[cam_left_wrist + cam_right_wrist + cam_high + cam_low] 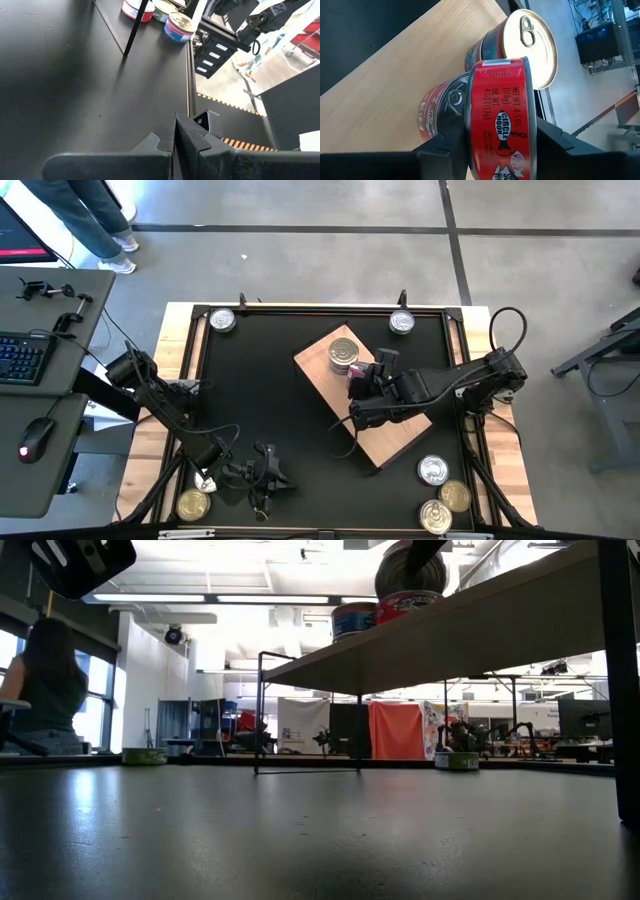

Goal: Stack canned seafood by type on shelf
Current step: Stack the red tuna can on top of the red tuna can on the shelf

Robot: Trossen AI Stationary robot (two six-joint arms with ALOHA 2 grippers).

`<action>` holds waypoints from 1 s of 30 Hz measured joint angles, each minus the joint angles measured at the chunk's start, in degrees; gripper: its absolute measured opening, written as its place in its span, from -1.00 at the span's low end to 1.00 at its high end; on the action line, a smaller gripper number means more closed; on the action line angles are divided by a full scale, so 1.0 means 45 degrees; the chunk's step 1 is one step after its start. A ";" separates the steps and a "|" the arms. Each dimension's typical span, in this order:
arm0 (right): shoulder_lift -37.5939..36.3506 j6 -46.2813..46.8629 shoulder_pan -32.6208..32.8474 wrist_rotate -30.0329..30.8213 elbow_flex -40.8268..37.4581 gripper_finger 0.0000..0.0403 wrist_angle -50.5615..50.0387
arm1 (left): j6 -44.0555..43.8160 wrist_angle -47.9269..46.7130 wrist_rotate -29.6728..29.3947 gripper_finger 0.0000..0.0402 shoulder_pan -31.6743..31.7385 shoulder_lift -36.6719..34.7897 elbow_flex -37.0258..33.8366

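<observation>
The shelf (392, 432) is a light-brown wooden board raised on thin legs over the black table (260, 390). Two tins stand on its far left part: a red-labelled one (437, 112) and a blue-labelled one with a pale pull-tab lid (527, 45). My right gripper (501, 127) reaches in from the table's right over them (362, 380), shut on a third, red-labelled tin (500, 120). My left gripper (175, 135) is shut and hangs over the table's near left part (262, 480). My right gripper pinches the red tin between its two fingers, one finger (445, 145) on one flat end and the other (555, 145) on the opposite flat end. The labelled side wall (502, 100) faces the wrist camera. The tin sits just over the red tin on the shelf; whether they touch, I cannot tell.
Single tins stand in the table's far left (222, 320) and far right (402, 322) corners and two in the near left corner (193, 503); three more (440, 492) cluster at the near right. A thin shelf leg (135, 27) stands before them. A person (45, 680) sits beyond the table.
</observation>
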 joint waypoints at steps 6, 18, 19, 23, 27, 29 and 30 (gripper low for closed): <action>0.0000 0.0036 0.0000 -0.0205 0.0005 -0.18 0.0005 | 0.0001 -0.0388 -0.0001 -1.00 0.0000 0.0000 0.0000; 0.0024 -0.0070 0.0000 -0.0694 0.0000 0.40 0.0030 | 0.0017 -0.0546 -0.0001 -1.00 0.0000 0.0000 0.0000; 0.0024 -0.0071 0.0000 -0.0694 0.0000 0.45 0.0062 | 0.0020 -0.0579 -0.0001 -1.00 0.0000 0.0000 0.0004; 0.0024 -0.0100 0.0000 -0.0765 0.0002 0.58 0.0136 | 0.0020 -0.0815 -0.0006 -1.00 0.0000 0.0000 0.0000; 0.0024 -0.0126 0.0000 -0.1481 0.0290 0.62 0.0141 | 0.0006 -0.0908 0.0013 -1.00 0.0004 0.0000 0.0000; 0.0024 -0.0266 0.0000 -0.1960 0.0650 0.62 0.0141 | 0.0073 -0.0708 0.0431 -1.00 0.0000 -0.0082 0.0000; 0.0024 -0.0273 0.0000 -0.2140 0.0887 0.62 0.0141 | 0.0128 -0.0701 0.0815 -1.00 0.0005 -0.0218 0.0000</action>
